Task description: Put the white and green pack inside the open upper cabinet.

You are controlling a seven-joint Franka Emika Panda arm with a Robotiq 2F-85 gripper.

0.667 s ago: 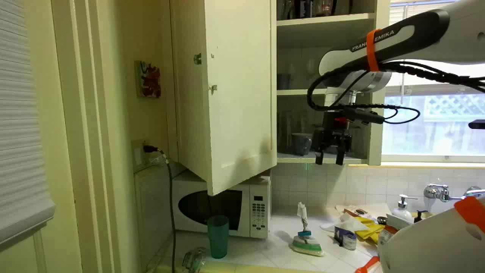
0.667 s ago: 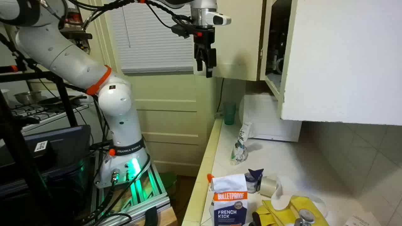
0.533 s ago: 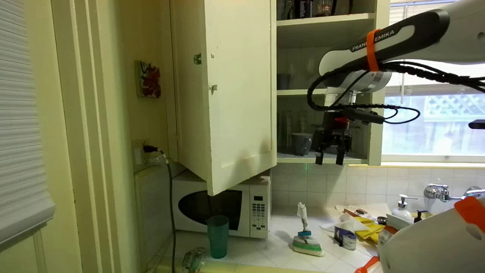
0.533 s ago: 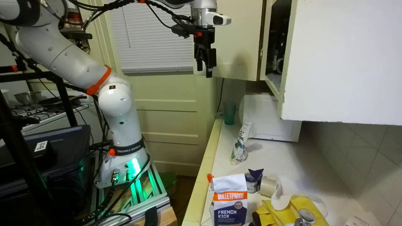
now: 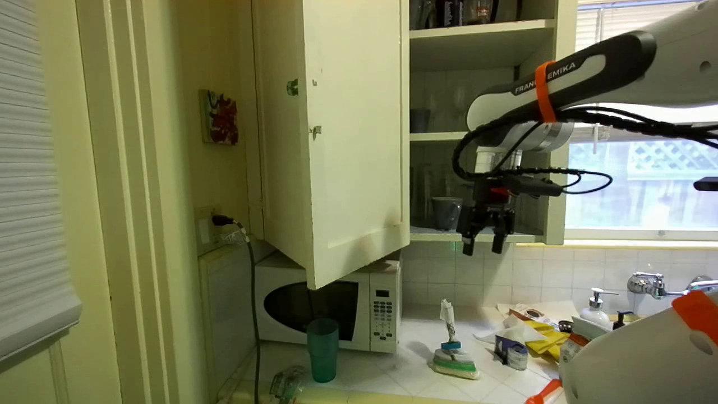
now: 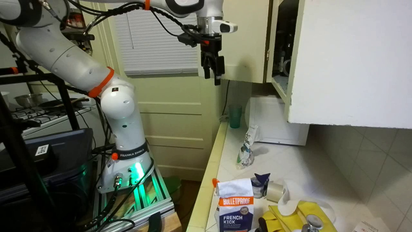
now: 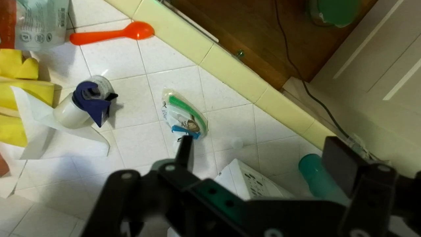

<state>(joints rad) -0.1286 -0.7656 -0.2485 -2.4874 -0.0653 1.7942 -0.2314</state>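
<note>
The white and green pack stands on the tiled counter, with a twisted white top and a blue band. It also shows in an exterior view and in the wrist view, where its top is partly hidden by a finger. My gripper is open, empty and pointing down, high above the counter and well above the pack. In the wrist view my gripper has the pack beyond its left finger, not between the fingers. The open upper cabinet has its door swung out, with glassware on its shelves.
A white microwave stands under the cabinet door, with a teal cup before it. A purple-and-white roll, yellow packets, an orange spoon and a Bulletproof bag lie or stand along the counter.
My gripper has moved down a little, slightly leftward in one view and slightly rightward in another. It stays open. The pack, door and other objects have not moved.
</note>
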